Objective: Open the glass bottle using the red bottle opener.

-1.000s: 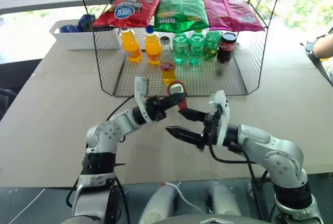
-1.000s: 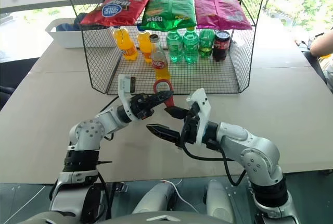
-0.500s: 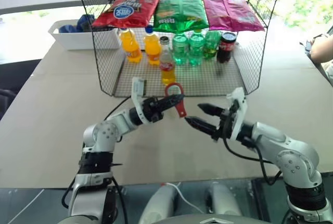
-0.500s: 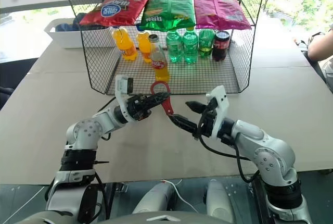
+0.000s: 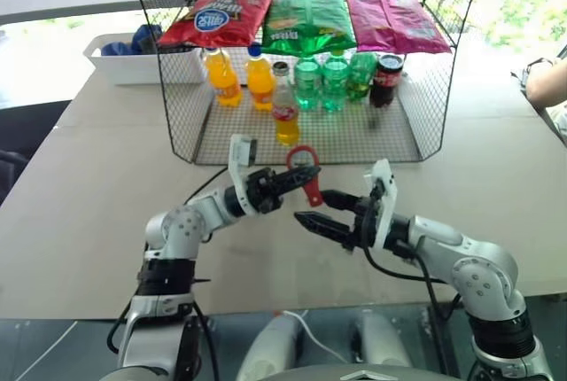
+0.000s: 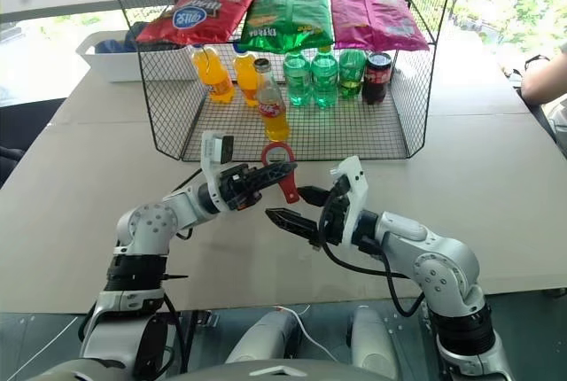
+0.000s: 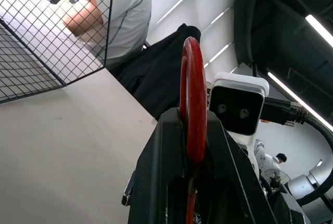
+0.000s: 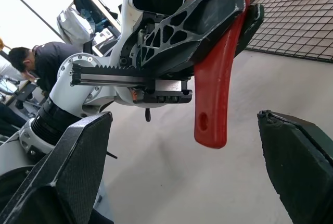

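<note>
The left gripper is clenched on the red bottle opener, held above the surface. The jaws grasp the opener near the base of its ring head; the ring rises above the jaws and the handle hangs below them, so the long axis of the opener runs roughly upright.

The right gripper is released, jaws spread wide. In the right wrist view the free end of the handle hangs between the two spread fingers, touching neither.

The glass bottle stands upright inside the wire rack, beyond both sets of jaws and well apart from them, beside two orange plastic bottles. Its long axis is vertical, cap at the top. It lies almost straight ahead of the opener, so the left jaws are the nearer. Judgement: the opener ring must reach the cap, with the bottle steadied first.
</note>
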Robot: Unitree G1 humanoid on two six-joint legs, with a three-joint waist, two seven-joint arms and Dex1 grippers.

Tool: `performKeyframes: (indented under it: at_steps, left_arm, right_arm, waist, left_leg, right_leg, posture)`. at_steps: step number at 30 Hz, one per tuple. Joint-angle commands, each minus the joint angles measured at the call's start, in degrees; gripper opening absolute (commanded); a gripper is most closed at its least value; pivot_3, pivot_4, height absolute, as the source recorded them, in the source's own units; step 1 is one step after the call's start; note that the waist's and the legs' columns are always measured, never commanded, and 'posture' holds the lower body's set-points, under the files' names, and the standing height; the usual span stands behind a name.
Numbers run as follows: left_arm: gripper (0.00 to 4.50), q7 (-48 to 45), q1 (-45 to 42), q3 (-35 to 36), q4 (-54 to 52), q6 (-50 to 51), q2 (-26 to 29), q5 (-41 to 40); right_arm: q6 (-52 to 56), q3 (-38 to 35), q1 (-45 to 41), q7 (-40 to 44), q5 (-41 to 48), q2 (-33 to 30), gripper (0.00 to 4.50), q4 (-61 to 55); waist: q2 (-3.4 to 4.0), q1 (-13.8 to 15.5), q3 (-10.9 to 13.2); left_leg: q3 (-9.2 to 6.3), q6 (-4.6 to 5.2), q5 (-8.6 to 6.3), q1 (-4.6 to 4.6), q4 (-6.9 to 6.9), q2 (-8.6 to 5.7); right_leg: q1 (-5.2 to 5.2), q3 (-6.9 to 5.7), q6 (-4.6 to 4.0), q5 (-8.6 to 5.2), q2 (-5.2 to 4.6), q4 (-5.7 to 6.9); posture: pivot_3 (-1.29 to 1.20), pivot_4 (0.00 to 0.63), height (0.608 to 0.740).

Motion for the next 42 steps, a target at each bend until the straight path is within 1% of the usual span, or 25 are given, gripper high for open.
performKeyframes:
  at_steps: [1,3,4,5,7,9,10,11,13,18,24,26,27,29,30,31,33,34,36,37,39,40,42]
  left_arm:
    - [0.09,-0.68,0.5,0.22,-3.0,0.24,0.22,-1.6]
    - [0.09,-0.51,0.6,0.17,-3.12,0.16,0.1,-1.71]
    - [0.0,-0.41,0.57,0.08,-3.15,0.12,-0.06,-1.73]
    - [0.0,-0.34,0.53,0.02,-3.16,0.09,-0.18,-1.74]
    - [0.0,-0.3,0.4,-0.15,-3.21,0.42,-0.47,-2.01]
    - [0.0,-0.08,0.36,0.13,-3.24,0.95,-0.74,-2.63]
    - [0.0,0.05,0.38,0.22,-3.24,1.12,-0.75,-2.82]
    - [0.0,0.06,0.48,0.18,-3.35,1.27,-0.6,-2.88]
    - [0.0,0.05,0.59,0.14,-3.44,1.66,-0.35,-3.04]
    - [0.0,-0.07,0.36,0.33,-2.99,3.55,-0.04,-4.87]
    - [0.0,0.8,0.07,0.03,-2.59,0.88,-0.63,-2.27]
    - [0.8,1.1,-0.1,0.36,-2.0,0.06,-0.84,-1.82]
    - [1.08,1.51,-0.16,0.83,-1.63,-0.36,-1.03,-1.77]
    - [2.05,2.4,0.02,1.89,-1.19,-0.89,-1.07,-1.89]
    - [2.39,2.68,0.22,2.3,-1.08,-1.16,-0.91,-1.82]
    - [3.0,2.96,0.41,2.57,-1.0,-1.53,-0.74,-1.61]
    - [3.88,5.62,0.94,3.72,-0.64,-5.64,-1.12,1.29]
    - [4.39,8.65,0.77,4.58,0.05,-10.49,-2.27,4.45]
    - [4.45,13.43,0.02,6.36,1.23,-20.06,-4.64,9.76]
    - [4.45,15.11,-0.34,6.36,1.92,-26.2,-5.3,13.81]
    - [4.45,15.55,-0.74,5.71,2.8,-33.28,-5.97,18.22]
    - [4.45,16.21,-1.17,5.69,3.73,-36.66,-6.57,20.01]
    - [4.45,16.52,-2.17,6.6,5.39,-39.93,-7.78,20.3]
  right_arm:
    - [0.38,0.18,-1.16,0.44,1.44,0.48,4.5,-0.55]
    - [0.86,0.41,-1.35,0.68,1.75,0.26,4.5,-0.53]
    - [1.17,0.48,-1.48,0.83,1.96,0.12,3.99,-0.46]
    - [1.4,0.49,-1.58,0.93,2.1,0.04,3.77,-0.39]
    - [1.79,0.06,-1.62,0.84,2.83,0.28,2.83,-0.27]
    - [2.04,-0.06,-1.57,0.69,3.26,0.26,1.77,-0.36]
    - [2.16,-0.09,-1.58,0.64,3.35,0.18,1.49,-0.41]
    - [2.3,-0.13,-1.55,0.54,3.43,0.19,0.93,-0.53]
    - [2.56,-0.2,-1.54,0.5,3.57,0.18,0.07,-0.71]
    - [2.86,-0.29,-1.97,0.1,4.47,-0.07,0.02,-0.6]
    - [2.98,-1.1,-1.87,-1.58,5.51,0.35,0.02,-0.18]
    - [1.48,-1.98,-1.31,-2.14,4.95,0.78,0.0,-0.06]
    - [-0.11,-2.63,-0.96,-2.73,3.94,1.26,0.0,0.17]
    - [-3.49,-4.07,-0.4,-4.06,0.98,2.01,0.0,1.2]
    - [-5.42,-4.42,-0.24,-4.29,-1.1,2.0,0.0,1.73]
    - [-7.16,-4.57,-0.07,-4.36,-3.07,1.94,0.0,2.2]
    - [-11.73,-6.0,0.78,-5.65,-7.53,2.26,0.0,3.65]
    - [-13.61,-6.63,1.24,-6.23,-9.26,2.44,0.0,4.11]
    - [-16.69,-7.69,2.14,-7.19,-12.08,2.83,0.0,4.65]
    - [-17.97,-8.06,2.48,-7.62,-13.37,3.03,0.0,4.94]
    - [-19.58,-8.38,2.83,-8.16,-15.01,3.61,0.0,5.47]
    - [-20.22,-8.34,2.92,-8.25,-15.72,3.9,0.0,5.74]
    - [-21.27,-8.0,2.87,-8.19,-16.98,4.43,0.0,6.21]
  waist:
    - [0.0,0.0,0.0]
    - [0.0,0.02,0.0]
    - [0.0,0.03,0.0]
    - [0.0,0.04,0.0]
    - [0.0,0.04,0.0]
    - [0.0,0.02,0.0]
    - [0.0,0.04,0.0]
    - [0.0,0.04,0.0]
    - [0.0,0.0,0.01]
    - [0.0,0.0,0.02]
    - [0.0,0.07,0.02]
    - [0.0,0.06,0.02]
    - [0.0,0.07,0.02]
    - [0.0,0.07,0.02]
    - [0.0,0.07,0.02]
    - [0.0,0.06,0.02]
    - [0.0,0.1,0.02]
    - [0.0,0.17,0.02]
    - [0.0,0.35,0.02]
    - [-0.01,0.41,0.02]
    - [-0.01,0.37,0.02]
    - [0.0,0.32,0.02]
    - [0.0,0.33,0.02]
  left_leg:
    - [0.0,0.0,0.0,0.0,0.0,0.0]
    - [0.0,0.0,0.0,0.0,0.0,0.0]
    - [0.0,0.0,0.0,0.0,0.0,0.0]
    - [-0.01,0.0,0.0,0.0,0.0,0.0]
    - [-0.01,0.0,0.0,-0.01,0.0,0.0]
    - [-0.01,0.01,-0.01,-0.01,-0.01,0.0]
    - [0.0,0.01,-0.01,-0.01,-0.01,0.0]
    - [0.0,0.01,-0.01,-0.01,-0.01,0.0]
    - [0.0,0.01,-0.01,-0.01,-0.01,0.0]
    - [0.0,0.01,-0.01,0.0,-0.03,0.02]
    - [0.0,0.02,-0.01,-0.01,-0.03,0.01]
    - [0.0,0.02,-0.02,-0.01,-0.04,0.01]
    - [-0.01,0.02,-0.02,0.0,-0.04,0.01]
    - [-0.01,0.02,-0.02,0.0,-0.05,0.01]
    - [-0.01,0.02,-0.02,0.0,-0.05,0.01]
    - [0.0,0.02,-0.02,-0.01,-0.05,0.01]
    - [0.02,0.02,-0.02,0.0,-0.05,0.0]
    - [0.02,0.02,-0.02,0.0,-0.05,-0.01]
    - [0.02,0.02,-0.02,0.0,-0.05,-0.01]
    - [0.03,0.01,-0.01,-0.01,-0.05,-0.01]
    - [0.08,0.0,-0.02,-0.02,-0.08,0.0]
    - [0.11,0.0,-0.02,-0.02,-0.11,0.0]
    - [0.12,0.0,-0.02,-0.01,-0.13,0.01]
  right_leg:
    - [0.0,0.0,0.0,0.0,0.0,0.0]
    - [0.0,0.0,0.0,0.0,-0.01,0.0]
    - [0.0,0.0,0.0,0.0,0.0,0.0]
    - [0.0,-0.01,0.0,0.0,0.0,0.0]
    - [0.0,-0.02,0.0,0.0,0.0,-0.02]
    - [0.0,0.0,0.0,0.0,0.0,-0.03]
    - [0.0,0.0,0.0,0.0,-0.01,-0.03]
    - [0.0,0.0,0.0,0.0,0.0,-0.03]
    - [0.0,-0.01,0.0,0.0,-0.01,-0.04]
    - [0.0,0.0,0.0,0.0,-0.01,-0.05]
    - [0.0,-0.01,0.0,0.0,-0.01,-0.08]
    - [0.0,0.0,0.0,0.0,-0.01,-0.09]
    - [0.0,-0.01,0.0,0.0,-0.02,-0.09]
    - [0.0,0.0,0.0,0.0,-0.01,-0.09]
    - [0.0,-0.01,0.0,0.0,-0.01,-0.09]
    - [-0.01,0.0,0.0,0.0,0.0,-0.09]
    - [-0.01,0.0,0.0,0.0,0.02,-0.09]
    - [-0.01,0.0,0.0,0.0,0.02,-0.09]
    - [0.0,0.0,0.0,0.0,0.02,-0.1]
    - [-0.01,0.01,0.0,0.0,0.01,-0.11]
    - [0.0,0.05,0.01,0.01,-0.07,-0.12]
    - [-0.01,0.08,0.0,0.01,-0.06,-0.13]
    - [-0.02,0.09,0.0,0.0,-0.06,-0.13]
  posture:
    - [0.0,0.15,0.74]
    - [0.0,0.15,0.74]
    - [0.0,0.15,0.74]
    - [0.0,0.15,0.74]
    - [0.0,0.15,0.74]
    - [0.0,0.15,0.74]
    - [0.0,0.15,0.74]
    - [0.0,0.15,0.74]
    - [0.0,0.15,0.74]
    - [0.0,0.15,0.74]
    - [0.0,0.15,0.74]
    - [0.0,0.15,0.74]
    - [0.0,0.15,0.74]
    - [0.0,0.15,0.74]
    - [0.0,0.15,0.74]
    - [0.0,0.15,0.74]
    - [0.0,0.15,0.74]
    - [0.0,0.15,0.74]
    - [0.0,0.15,0.74]
    - [0.0,0.15,0.74]
    - [0.0,0.15,0.74]
    - [0.0,0.15,0.74]
    - [0.0,0.15,0.74]
